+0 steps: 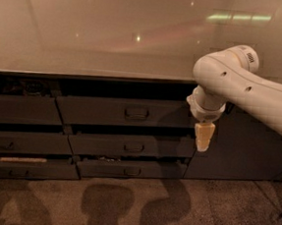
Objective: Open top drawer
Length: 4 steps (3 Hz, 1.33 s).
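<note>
Cream gripper (203,137) open, empty, hanging beside right end of top drawer (96,113).

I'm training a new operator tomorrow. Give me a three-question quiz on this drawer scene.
1. True or false: the cream pincer touches the small loop handle of the wide dark grey top drawer.
2. The pincer hangs: A) left of that handle, B) right of it, C) straight below it.
3. Fill in: the pincer points ____.
Key: 1 false; 2 B; 3 downward.
</note>
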Motion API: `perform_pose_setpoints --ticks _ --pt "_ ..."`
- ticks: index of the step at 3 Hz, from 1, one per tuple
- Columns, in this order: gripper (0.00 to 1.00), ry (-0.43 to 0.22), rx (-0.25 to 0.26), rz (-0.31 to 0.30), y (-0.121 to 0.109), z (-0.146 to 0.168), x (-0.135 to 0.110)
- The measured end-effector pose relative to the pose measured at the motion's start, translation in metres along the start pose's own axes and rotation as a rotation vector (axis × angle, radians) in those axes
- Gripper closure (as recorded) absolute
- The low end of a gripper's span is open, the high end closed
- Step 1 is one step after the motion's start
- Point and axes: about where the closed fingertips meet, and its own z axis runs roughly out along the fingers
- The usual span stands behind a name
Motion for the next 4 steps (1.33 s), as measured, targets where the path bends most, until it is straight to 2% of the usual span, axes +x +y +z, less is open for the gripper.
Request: perform_pose_setpoints --ticks 1,2,3,4 --pt "0.0 -0.006 0.006 0.008 -0.007 0.001 0.003" --pt "0.0 -0.081 0.02 -0.021 -0.003 -0.003 0.0" --pt "0.0 -0.255 0.048 -0.052 0.004 -0.008 -0.007" --pt "0.0 -0.286 0.054 -0.107 0.008 -0.01 -0.009"
